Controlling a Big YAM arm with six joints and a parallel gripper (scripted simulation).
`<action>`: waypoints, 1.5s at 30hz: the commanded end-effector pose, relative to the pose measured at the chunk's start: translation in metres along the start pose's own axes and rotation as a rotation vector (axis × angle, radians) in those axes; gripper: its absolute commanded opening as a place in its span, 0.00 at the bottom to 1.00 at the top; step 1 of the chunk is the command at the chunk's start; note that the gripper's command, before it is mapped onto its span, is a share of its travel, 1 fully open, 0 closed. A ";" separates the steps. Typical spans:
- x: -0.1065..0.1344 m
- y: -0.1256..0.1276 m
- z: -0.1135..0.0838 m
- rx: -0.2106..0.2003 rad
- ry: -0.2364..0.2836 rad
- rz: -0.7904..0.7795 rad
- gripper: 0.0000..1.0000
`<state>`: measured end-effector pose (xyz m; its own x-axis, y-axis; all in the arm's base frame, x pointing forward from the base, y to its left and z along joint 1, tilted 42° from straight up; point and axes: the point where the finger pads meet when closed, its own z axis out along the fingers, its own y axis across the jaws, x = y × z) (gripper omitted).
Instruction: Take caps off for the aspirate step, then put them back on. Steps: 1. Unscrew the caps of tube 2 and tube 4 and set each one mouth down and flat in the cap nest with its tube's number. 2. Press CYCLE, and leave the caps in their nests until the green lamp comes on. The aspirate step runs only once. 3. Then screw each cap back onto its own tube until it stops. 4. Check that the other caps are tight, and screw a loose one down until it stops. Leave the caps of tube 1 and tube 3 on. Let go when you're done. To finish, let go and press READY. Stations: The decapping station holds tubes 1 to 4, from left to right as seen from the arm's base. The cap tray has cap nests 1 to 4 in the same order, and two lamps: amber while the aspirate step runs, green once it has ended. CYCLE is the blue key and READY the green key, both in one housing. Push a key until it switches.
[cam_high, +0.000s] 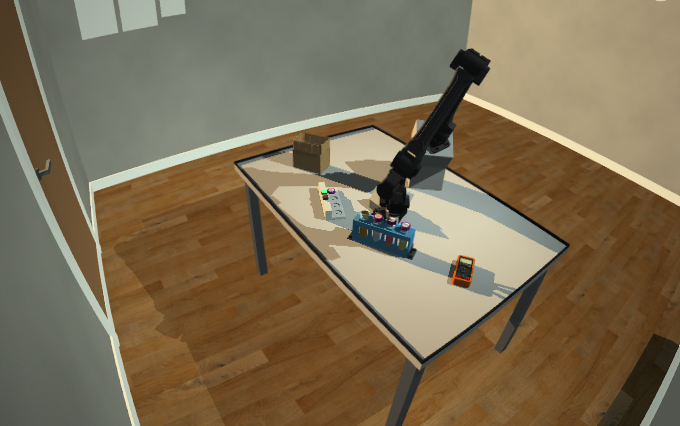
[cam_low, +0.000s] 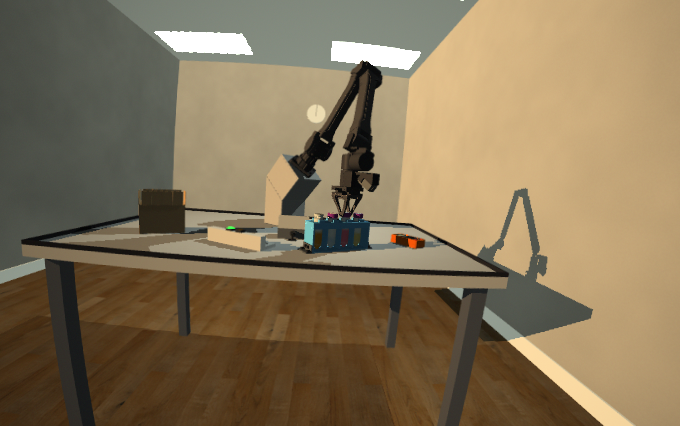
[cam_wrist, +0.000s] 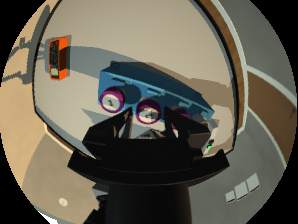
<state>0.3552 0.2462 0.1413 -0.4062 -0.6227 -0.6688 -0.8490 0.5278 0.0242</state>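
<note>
Wrist view shows the end effector (cam_high: 387, 216) (cam_low: 346, 214) (cam_wrist: 148, 110) part open, its fingers parted on either side of the cap of tube 2 (cam_high: 391, 220) (cam_wrist: 148, 112) without clamping it, probably to regrip between turns or let go. That cap sits over its tube in the blue decapping station (cam_high: 383, 245) (cam_low: 337, 234) (cam_wrist: 131, 79), which keeps the tubes upright for twisting. The caps of tube 1 (cam_high: 405, 226) (cam_wrist: 111, 102) and tube 3 (cam_high: 377, 217) (cam_wrist: 181, 119) are on, as the task wants. Tube 4 (cam_high: 364, 214) (cam_low: 318, 217) stands uncapped; its cap (cam_high: 331, 190) lies in the far nest of the cap tray (cam_high: 343, 216), kept apart to match its number. Whether the green spot (cam_high: 324, 191) (cam_low: 230, 227) is lamp or key, I cannot tell.
</note>
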 end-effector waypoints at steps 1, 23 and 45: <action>-0.008 -0.003 -0.002 0.009 -0.018 0.011 0.49; -0.002 0.001 0.006 -0.001 -0.005 0.154 0.00; -0.001 0.001 0.007 -0.002 -0.003 0.806 0.00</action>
<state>0.3550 0.2468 0.1409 -0.8459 -0.1618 -0.5082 -0.4144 0.7993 0.4353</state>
